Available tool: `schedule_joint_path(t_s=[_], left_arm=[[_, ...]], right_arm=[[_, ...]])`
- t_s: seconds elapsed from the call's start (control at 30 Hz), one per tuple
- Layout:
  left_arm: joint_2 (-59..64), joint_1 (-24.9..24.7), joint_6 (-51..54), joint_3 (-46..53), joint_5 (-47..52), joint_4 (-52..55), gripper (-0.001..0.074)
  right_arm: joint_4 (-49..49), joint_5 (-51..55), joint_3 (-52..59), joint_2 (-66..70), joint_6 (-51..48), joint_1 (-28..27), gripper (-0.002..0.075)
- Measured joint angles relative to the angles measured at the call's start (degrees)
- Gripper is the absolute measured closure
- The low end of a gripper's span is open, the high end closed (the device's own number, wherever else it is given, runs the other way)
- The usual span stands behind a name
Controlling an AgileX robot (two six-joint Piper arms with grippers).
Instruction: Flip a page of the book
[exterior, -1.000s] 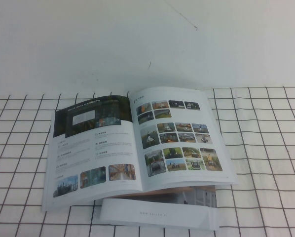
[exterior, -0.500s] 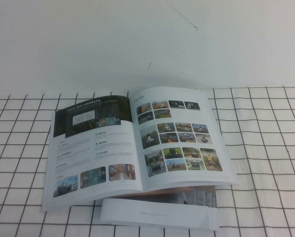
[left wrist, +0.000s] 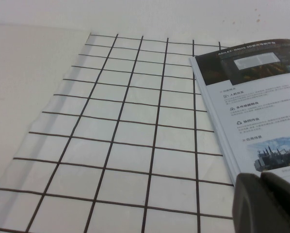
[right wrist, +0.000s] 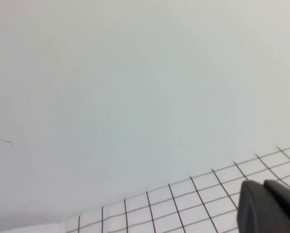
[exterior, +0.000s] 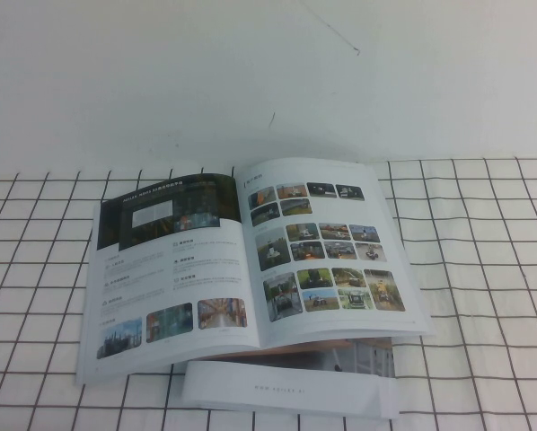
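The book (exterior: pixel 250 260) lies open on the checked cloth in the middle of the high view. The page (exterior: pixel 174 269) lies flat as its left leaf, with the dark banner photo face up. The right leaf (exterior: pixel 327 256) shows a grid of small colour photos. Neither gripper appears in the high view. In the left wrist view my left gripper (left wrist: pixel 260 176) is shut and holds nothing, just off the near left corner of the book (left wrist: pixel 251 111). In the right wrist view my right gripper (right wrist: pixel 264 185) is shut and empty above the cloth, with just the book's edge in sight at the lower left.
A booklet with a photo and a white band on its cover sticks out from under the book's near edge. The white cloth with black grid lines (exterior: pixel 484 269) covers the table around the book. A bare white surface (exterior: pixel 250 81) lies beyond it.
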Motion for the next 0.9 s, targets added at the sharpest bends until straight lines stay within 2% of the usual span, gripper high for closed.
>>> schedule_joint_path(t_s=[0.13,0.27,0.37,0.57,0.63,0.7,0.8,0.9], left_arm=[[0.0,0.0,0.0,0.0,0.0,0.0,0.0737],[0.0,0.0,0.0,0.0,0.0,0.0,0.0737],[0.0,0.0,0.0,0.0,0.0,0.0,0.0738],[0.0,0.0,0.0,0.0,0.0,0.0,0.0737],[0.0,0.0,0.0,0.0,0.0,0.0,0.0738],[0.0,0.0,0.0,0.0,0.0,0.0,0.0738],[0.0,0.0,0.1,0.0,0.0,0.0,0.0737],[0.0,0.0,0.3,0.0,0.0,0.0,0.0737]], right_arm=[[0.4,-1.1,0.0,-2.5,-0.1,0.0,0.0728],[9.2,-3.7,0.0,-3.0,-4.6,0.3,0.0728],[11.8,-6.1,0.0,-3.1,-7.3,1.2,0.0728],[11.2,-4.4,-1.4,-3.1,-14.1,1.6,0.0728],[4.0,-2.3,-1.6,-3.1,-10.0,1.6,0.0728],[-7.8,-0.5,-1.7,-3.1,-0.6,1.6,0.0728],[-35.2,3.7,-1.7,-3.1,20.9,1.6,0.0728],[-63.6,11.0,-1.7,-3.1,46.4,1.6,0.0728]])
